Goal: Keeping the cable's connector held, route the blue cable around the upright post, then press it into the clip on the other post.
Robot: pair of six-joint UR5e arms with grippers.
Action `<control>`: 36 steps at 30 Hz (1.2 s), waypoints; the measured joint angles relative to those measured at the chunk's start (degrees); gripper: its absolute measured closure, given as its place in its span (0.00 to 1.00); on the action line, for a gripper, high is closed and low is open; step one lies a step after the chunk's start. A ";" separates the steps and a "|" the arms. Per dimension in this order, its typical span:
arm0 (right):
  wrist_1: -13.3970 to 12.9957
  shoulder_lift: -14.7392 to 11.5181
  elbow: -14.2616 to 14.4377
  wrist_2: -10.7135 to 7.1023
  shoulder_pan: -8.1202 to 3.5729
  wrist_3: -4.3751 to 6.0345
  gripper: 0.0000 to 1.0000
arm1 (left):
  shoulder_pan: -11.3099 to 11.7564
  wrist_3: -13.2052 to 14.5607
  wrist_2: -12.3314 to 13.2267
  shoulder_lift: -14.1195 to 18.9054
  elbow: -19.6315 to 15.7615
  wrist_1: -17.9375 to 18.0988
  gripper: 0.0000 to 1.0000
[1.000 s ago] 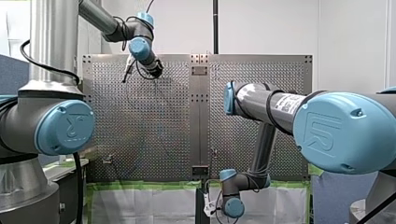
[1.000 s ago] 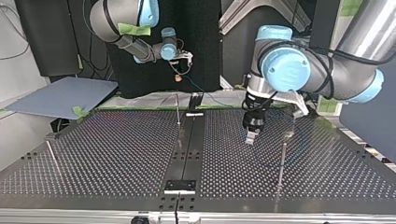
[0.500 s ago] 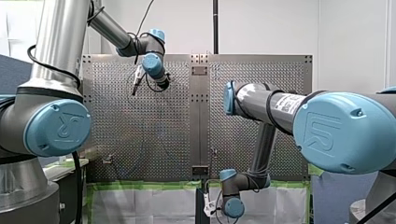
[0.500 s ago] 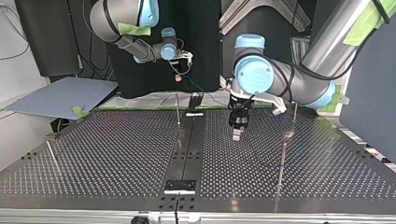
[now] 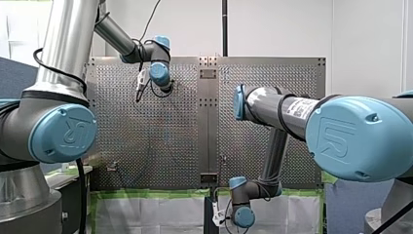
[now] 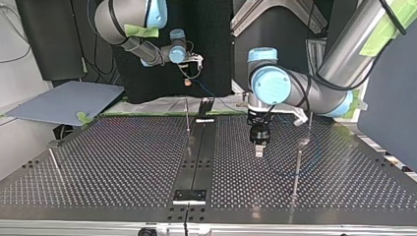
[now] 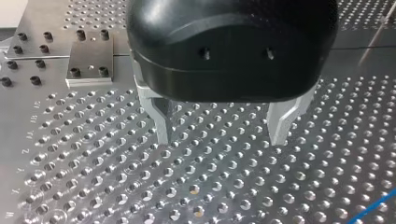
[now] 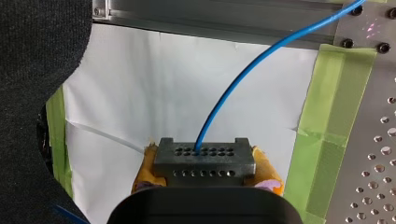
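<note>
Yellow-padded right gripper (image 8: 205, 171) clamps the connector (image 8: 205, 157); left gripper (image 7: 222, 136) gapes.

You have bright, even room light in the front view. In the top view the table (image 6: 113, 162) gleams pale toward its near edge, with darkness beyond its far edge. Under my left gripper (image 7: 222, 137) its holes glint, shadow faint

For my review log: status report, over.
Right gripper shut on connector. Left gripper open, empty, over table. Blue cable not yet gripped for routing. No obstruction seen.
</note>
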 joint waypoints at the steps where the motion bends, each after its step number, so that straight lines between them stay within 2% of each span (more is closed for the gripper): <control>1: 0.00 0.00 0.00 0.00 0.00 0.00 1.00 | 0.04 0.11 0.11 -0.32 0.00 0.56 0.01; 8: 0.00 0.00 -0.04 0.07 0.00 0.00 1.00 | 0.16 1.80 -0.68 -3.03 0.01 3.75 0.01; 18: -0.07 0.00 -0.03 0.04 0.00 0.04 1.00 | 0.50 4.88 -4.52 -4.03 0.00 8.41 0.01; 27: -0.05 0.00 -0.04 0.00 0.00 0.09 1.00 | 0.47 9.04 -2.55 -4.81 -0.01 12.54 0.01; 32: -0.01 0.00 -0.03 0.00 0.00 0.09 1.00 | 0.72 11.58 -2.76 -5.32 0.01 13.70 0.01; 36: 0.00 0.00 -0.02 0.00 0.00 0.09 1.00 | 1.04 13.41 -3.88 -5.38 -0.01 13.78 0.01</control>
